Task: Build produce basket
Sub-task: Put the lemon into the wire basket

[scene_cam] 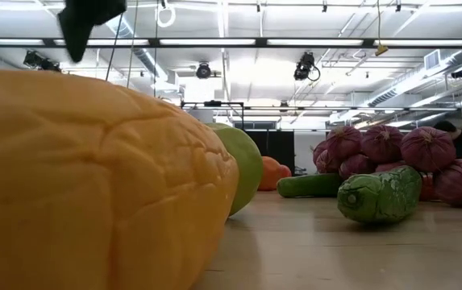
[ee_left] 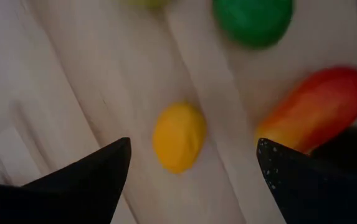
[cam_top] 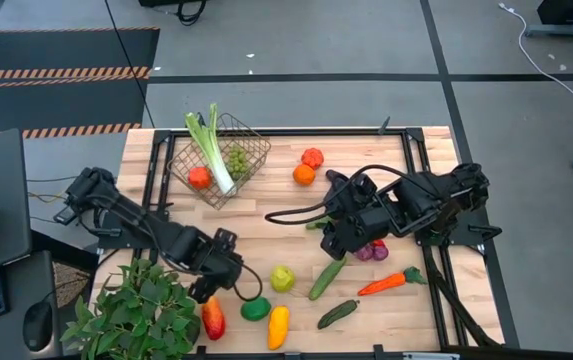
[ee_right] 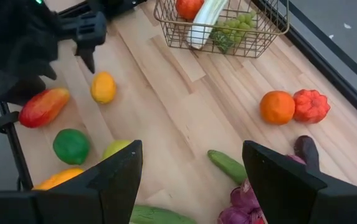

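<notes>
In the low view a yellow pepper (scene_cam: pixel 93 185) fills the near frame, hiding much of the bench (scene_cam: pixel 351 250). Both pincers are spread and empty: the left pincer (ee_left: pixel 190 165) hangs over a small lemon (ee_left: pixel 178 137), the right pincer (ee_right: pixel 194 171) near half-hidden purple onions (ee_right: pixel 243 202). The far basket (cam_top: pixel 218 160) holds celery (cam_top: pixel 211 145), partly cut off in the right wrist view.

You have open bench (cam_top: pixel 266 215) between the basket (cam_top: pixel 221 160) and the produce (cam_top: pixel 296 290) along the near edge; the plant (cam_top: pixel 131 315) crowds the left corner.
</notes>
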Controlling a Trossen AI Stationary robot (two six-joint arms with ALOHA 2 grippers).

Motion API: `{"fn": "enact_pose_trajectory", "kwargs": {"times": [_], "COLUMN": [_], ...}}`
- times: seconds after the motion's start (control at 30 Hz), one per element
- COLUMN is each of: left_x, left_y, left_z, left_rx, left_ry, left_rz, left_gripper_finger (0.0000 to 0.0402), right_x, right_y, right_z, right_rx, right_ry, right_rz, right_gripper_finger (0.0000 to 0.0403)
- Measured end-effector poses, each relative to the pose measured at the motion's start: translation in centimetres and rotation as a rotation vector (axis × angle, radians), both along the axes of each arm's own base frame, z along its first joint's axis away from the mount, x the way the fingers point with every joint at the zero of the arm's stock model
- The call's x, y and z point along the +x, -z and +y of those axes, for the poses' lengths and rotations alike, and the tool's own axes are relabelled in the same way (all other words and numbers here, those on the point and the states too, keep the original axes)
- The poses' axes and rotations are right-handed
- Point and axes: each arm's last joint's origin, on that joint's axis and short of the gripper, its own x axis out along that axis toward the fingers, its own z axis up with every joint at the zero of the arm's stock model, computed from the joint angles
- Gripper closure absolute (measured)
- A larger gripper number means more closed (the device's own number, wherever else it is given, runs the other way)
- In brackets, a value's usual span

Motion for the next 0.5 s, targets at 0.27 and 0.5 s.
{"fn": "enact_pose_trajectory", "kwargs": {"times": [0.27, 0.5], "left_x": [-0.7, -1.2], "left_y": [4.3, 7.3], "left_z": [0.4, 1.5], "left_rx": [-0.003, 0.003], "left_ry": [-0.084, -0.117], "left_rz": [0.04, 0.063], "left_gripper_finger": [0.0047, 0.0047], "right_x": [-0.5, -0.7], "right_y": [0.0, 0.0], "right_z": [1.1, 1.6], "right_rx": [0.022, 0.047], "right_ry": [-0.011, 0.0], "right_rz": [-0.01, -0.019], "right_gripper_finger": [0.0124, 0.0124]}}
